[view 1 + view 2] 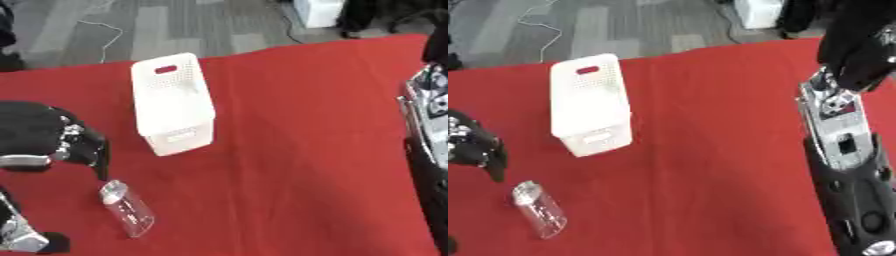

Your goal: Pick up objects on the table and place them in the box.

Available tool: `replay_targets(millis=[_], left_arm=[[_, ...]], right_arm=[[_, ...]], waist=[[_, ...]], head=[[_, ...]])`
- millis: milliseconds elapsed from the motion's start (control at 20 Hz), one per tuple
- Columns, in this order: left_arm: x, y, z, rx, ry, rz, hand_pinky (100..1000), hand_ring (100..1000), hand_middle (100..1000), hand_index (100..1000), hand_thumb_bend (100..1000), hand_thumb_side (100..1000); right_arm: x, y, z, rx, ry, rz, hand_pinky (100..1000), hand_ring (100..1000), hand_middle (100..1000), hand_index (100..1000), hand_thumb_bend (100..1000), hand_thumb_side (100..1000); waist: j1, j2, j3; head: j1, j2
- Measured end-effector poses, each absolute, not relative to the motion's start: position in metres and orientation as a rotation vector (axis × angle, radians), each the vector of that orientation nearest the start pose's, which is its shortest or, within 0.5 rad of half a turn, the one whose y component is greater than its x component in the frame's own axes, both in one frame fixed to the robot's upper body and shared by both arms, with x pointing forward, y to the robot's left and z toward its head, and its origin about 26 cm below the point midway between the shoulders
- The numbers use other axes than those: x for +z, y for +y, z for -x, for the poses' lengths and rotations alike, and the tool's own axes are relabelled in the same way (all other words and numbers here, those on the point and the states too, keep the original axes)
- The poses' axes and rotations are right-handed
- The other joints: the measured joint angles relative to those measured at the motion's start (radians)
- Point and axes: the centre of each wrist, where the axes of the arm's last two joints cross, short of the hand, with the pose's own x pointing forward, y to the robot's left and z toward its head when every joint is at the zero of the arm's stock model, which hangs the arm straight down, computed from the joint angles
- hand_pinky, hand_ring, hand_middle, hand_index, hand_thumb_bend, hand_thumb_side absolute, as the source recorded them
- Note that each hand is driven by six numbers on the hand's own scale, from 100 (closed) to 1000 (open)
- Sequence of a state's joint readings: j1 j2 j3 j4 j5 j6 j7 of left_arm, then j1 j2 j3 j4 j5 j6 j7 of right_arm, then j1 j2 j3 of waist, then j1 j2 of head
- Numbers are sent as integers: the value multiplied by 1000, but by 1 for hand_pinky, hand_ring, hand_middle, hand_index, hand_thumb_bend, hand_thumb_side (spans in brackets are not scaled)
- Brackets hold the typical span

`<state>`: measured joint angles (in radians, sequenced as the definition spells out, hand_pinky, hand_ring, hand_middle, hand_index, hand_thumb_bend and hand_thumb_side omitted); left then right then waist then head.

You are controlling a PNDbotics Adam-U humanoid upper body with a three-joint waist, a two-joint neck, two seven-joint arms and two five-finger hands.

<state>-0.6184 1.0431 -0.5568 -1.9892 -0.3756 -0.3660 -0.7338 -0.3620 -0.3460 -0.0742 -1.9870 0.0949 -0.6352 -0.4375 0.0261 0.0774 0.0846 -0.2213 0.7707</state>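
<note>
Now, left hand [74, 145]: black, hanging at the left side of the red table [297, 150], its fingers [101, 162] drooping down, relaxed and apart, closed on nothing.
Contact: the lowest fingertip ends just above the cap end of the bottle [128, 208]; whether it touches the cap I cannot tell.
Bottle: clear plastic, standing upright on the cloth, cap end up.
Step in hand, as I judge it: reaching to pick up the bottle, no grasp made yet.
How to do it well: bring the palm beside the middle of the bottle's body, not the cap; set fingers and thumb on opposite long sides, across its axis, so a round thing cannot roll out; curl them only once both sides are bracketed, then lift straight up.
Box [172, 102]: white, perforated, with a handle slot, standing just beyond and to the right of the hand, its open top facing up.
Right arm [846, 165]: along the right edge of the table, idle; its black hand points up.
</note>
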Motion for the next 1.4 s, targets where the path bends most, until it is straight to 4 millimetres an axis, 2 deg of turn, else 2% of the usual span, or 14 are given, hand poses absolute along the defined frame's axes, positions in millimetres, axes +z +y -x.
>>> replay_targets(millis=[250, 300, 350, 400, 450, 600, 900, 950, 1000, 1100, 1400], left_arm=[[230, 240, -293, 2975, 1461, 491, 766, 807, 828, 804, 583, 593], [228, 239, -293, 2970, 1437, 502, 745, 804, 834, 806, 573, 578], [226, 239, -292, 2966, 1410, 518, 663, 773, 835, 818, 571, 573], [224, 240, -292, 2968, 1386, 529, 619, 765, 837, 829, 554, 543], [221, 241, -291, 2969, 1371, 532, 621, 766, 838, 830, 555, 540], [217, 242, -290, 2968, 1334, 545, 682, 795, 844, 835, 561, 525], [206, 243, -287, 2980, 1318, 503, 761, 818, 846, 850, 460, 427], [205, 243, -286, 2982, 1314, 496, 749, 814, 843, 848, 479, 441], [204, 243, -286, 2985, 1311, 490, 777, 823, 848, 851, 455, 416], [202, 242, -285, 2988, 1301, 486, 790, 830, 848, 850, 467, 410], [200, 242, -285, 2970, 1267, 516, 788, 826, 850, 854, 392, 364]], right_arm=[[226, -273, -306, 94, 3216, -291, 347, 335, 332, 488, 100, 1000], [226, -273, -306, 94, 3216, -290, 347, 335, 332, 488, 100, 1000], [226, -273, -306, 93, 3217, -289, 347, 335, 333, 488, 100, 1000], [226, -273, -306, 93, 3218, -289, 347, 335, 333, 488, 100, 1000], [226, -273, -306, 93, 3218, -289, 347, 335, 333, 488, 100, 1000], [226, -273, -306, 91, 3219, -289, 347, 335, 333, 488, 100, 1000], [226, -273, -306, 91, 3219, -289, 347, 335, 332, 488, 100, 1000], [226, -273, -306, 91, 3219, -288, 347, 335, 333, 488, 100, 1000], [226, -273, -306, 91, 3218, -288, 348, 335, 333, 488, 100, 1000], [228, -272, -307, 91, 3214, -285, 348, 335, 333, 488, 100, 1000], [228, -272, -307, 91, 3212, -283, 349, 336, 333, 487, 100, 1000]], waist=[[3, 1, -7], [4, 1, -8], [4, 1, -9], [4, 1, -9], [4, 1, -9], [5, 1, -9], [6, 3, -15], [6, 4, -15], [6, 4, -16], [6, 5, -17], [9, 7, -22]], head=[[0, 0], [0, 0], [0, 0], [0, 0], [0, 0], [0, 0], [0, 0], [0, 0], [0, 0], [0, 0], [0, 0]])
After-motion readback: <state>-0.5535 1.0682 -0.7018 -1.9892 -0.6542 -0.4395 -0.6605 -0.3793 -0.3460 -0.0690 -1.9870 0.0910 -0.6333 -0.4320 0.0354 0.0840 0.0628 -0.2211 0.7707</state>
